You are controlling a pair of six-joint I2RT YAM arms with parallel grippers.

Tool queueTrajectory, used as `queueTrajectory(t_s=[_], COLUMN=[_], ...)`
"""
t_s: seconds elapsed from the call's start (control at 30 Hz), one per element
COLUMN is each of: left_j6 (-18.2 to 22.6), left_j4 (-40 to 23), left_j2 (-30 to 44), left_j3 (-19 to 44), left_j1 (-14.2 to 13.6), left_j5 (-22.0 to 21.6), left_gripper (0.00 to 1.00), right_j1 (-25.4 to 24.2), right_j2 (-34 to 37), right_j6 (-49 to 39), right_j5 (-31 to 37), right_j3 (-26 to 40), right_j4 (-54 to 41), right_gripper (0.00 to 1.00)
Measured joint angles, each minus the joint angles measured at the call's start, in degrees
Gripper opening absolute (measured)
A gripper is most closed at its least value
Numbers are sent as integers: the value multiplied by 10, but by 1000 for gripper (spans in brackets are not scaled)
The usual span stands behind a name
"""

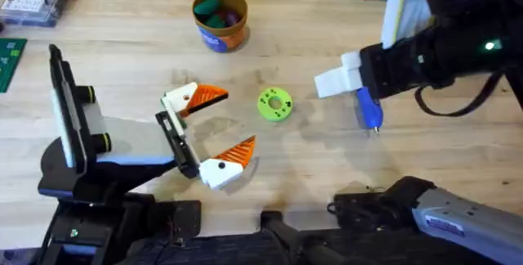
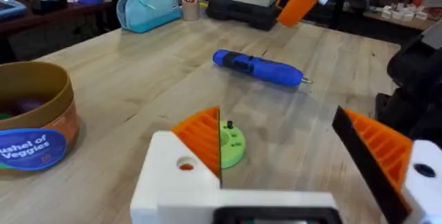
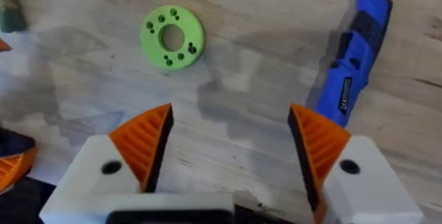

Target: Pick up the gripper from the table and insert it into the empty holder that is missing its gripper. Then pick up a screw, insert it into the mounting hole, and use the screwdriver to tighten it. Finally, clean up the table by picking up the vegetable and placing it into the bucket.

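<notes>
Fingers first: from overhead we see the left gripper [image 1: 214, 130] well above the table with its two orange fingers spread wide apart and nothing between them. The right gripper [image 1: 337, 77] hangs above the screwdriver [image 1: 369, 110], which lies flat on the wood to the right of the green disc [image 1: 275, 105]. At the far side the bucket [image 1: 220, 20] stands upright, and inside its yellow rim we make out green, dark green and purplish pieces.

Over to the left wrist view: its orange pads [image 2: 202, 135] stand well apart, and the green disc [image 2: 231, 144] sits on the table just past one of them with a small dark screw upright on top. The screwdriver [image 2: 258, 68] lies beyond it. The bucket [image 2: 31, 117] is off to one side, blue label facing us, something purple barely visible within.

Now the right wrist view: the right gripper [image 3: 230, 148] is splayed open, empty, table showing between the pads. The screwdriver [image 3: 354, 59] lies just beyond one pad; the green disc [image 3: 173, 36] sits farther off.
</notes>
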Motion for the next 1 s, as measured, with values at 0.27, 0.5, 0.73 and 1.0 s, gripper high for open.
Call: queueTrajectory(t_s=[0.27,0.5,0.73,1.0], left_j6=[0,0,0,0], left_j4=[0,0,0,0], left_j2=[0,0,0,0], left_j3=[0,0,0,0], left_j1=[0,0,0,0], left_j5=[0,0,0,0], left_gripper=[986,986,986,986], right_j1=[59,62,66,105], right_j2=[-24,-31,-31,-31], right_j6=[16,17,9,-7], right_j5=[44,27,-19,-32], right_j3=[-92,-194,-222,-222], right_j4=[91,169,172,172], right_gripper=[988,988,988,988])
